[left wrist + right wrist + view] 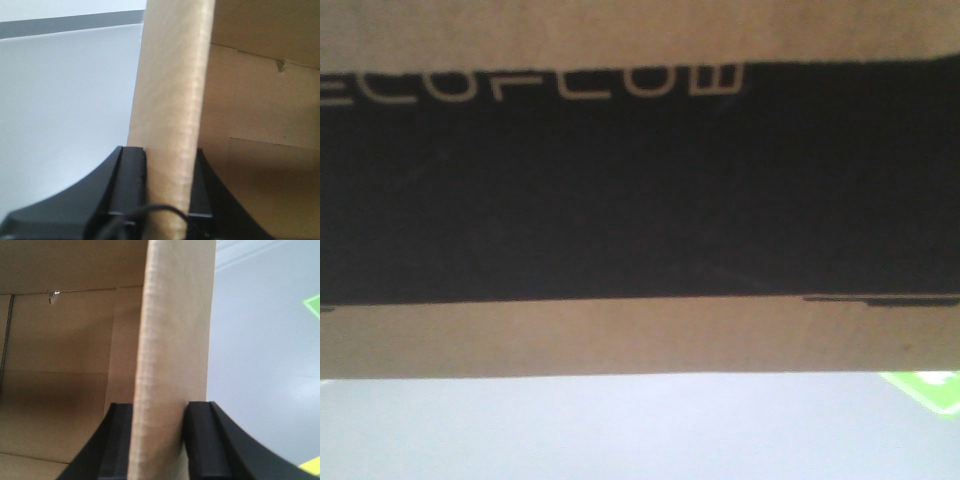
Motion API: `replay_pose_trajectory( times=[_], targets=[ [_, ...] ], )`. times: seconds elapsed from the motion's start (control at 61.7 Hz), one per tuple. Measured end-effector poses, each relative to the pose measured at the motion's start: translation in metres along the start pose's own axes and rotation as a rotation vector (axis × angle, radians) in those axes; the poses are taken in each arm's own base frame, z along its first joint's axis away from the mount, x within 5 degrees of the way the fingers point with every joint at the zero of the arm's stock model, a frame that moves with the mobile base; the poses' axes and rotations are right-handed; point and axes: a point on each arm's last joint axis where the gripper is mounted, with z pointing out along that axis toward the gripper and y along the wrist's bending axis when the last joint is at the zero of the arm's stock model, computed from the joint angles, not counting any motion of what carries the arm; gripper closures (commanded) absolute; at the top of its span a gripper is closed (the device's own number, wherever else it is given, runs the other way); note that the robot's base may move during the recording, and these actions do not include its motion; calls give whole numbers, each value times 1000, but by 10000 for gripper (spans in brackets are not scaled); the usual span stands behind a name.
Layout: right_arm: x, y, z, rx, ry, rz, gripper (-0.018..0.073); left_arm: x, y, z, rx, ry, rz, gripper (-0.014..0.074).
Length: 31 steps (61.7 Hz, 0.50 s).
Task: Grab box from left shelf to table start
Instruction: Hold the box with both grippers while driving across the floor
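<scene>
Left end effector [167,165]: both black fingers [131,185] are closed on an upright cardboard wall [172,90] of the box [640,190], one finger outside and one inside. Right end effector [159,412]: its fingers [200,440] likewise clamp the opposite wall [175,330] between them. The box thus sits between the two arms, close before the front-facing camera, where it fills the upper three quarters of the frame.

Orientation: the long axis of the box runs left to right across the front view, both ends passing beyond the frame. Its black printed panel [720,200] faces the camera, with the pale "ECOFLOW" lettering [530,85] upright, reading left to right.

Contents: each wrist view looks past the gripped wall into the box. Only bare brown cardboard panels with fold seams [60,372] show there; the lower interior is cut off.

Limits of view: a pale surface [570,430] lies below the box, carrying a green patch [925,390] at the lower right. Whether this is the tabletop or the floor, and whether the box rests on it, cannot be told. The first letter of the lettering is clipped at the left edge, and the print is blurred. A black cable [150,210] crosses the base of the left fingers.
</scene>
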Motion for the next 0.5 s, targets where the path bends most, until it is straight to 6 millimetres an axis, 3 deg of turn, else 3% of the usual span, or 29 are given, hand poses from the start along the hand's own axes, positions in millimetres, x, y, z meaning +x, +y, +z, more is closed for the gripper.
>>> replay_pose_trajectory(
  times=[0.503],
  targets=[
    [0, 0, 0, 4, 0, -1, 533, -1, -1, 1, 11, -8, -7, 682]
  ],
)
